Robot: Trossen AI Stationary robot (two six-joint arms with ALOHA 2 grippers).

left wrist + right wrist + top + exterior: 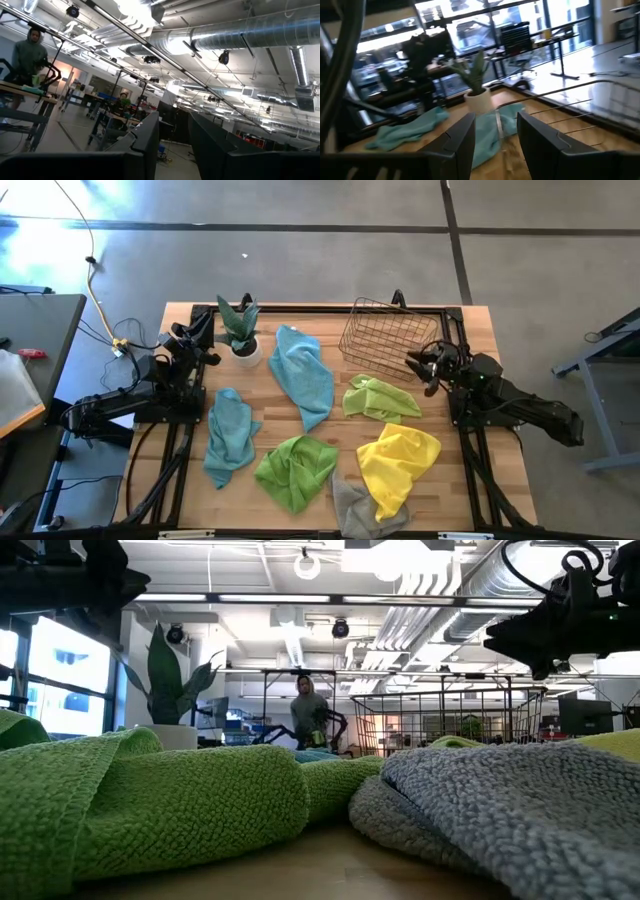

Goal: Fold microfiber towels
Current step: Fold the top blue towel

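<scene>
Six microfiber towels lie crumpled on the wooden table. A large teal one (303, 375) is at the centre back, and a smaller teal one (230, 435) lies to the left. One lime green towel (378, 398) is at the right and another (296, 470) is near the front. The yellow towel (397, 463) and the grey towel (357, 507) are at the front right. My left gripper (197, 332) is raised at the far left, open (172, 145), tilted up at the ceiling. My right gripper (418, 364) hovers open (495, 140) at the far right, beside the basket. Neither touches a towel.
A copper wire basket (385, 335) stands at the back right, just ahead of my right gripper, and its wires (560, 112) show past the fingers. A potted plant (240, 330) stands at the back left near my left gripper. A person (308, 710) stands far behind the table.
</scene>
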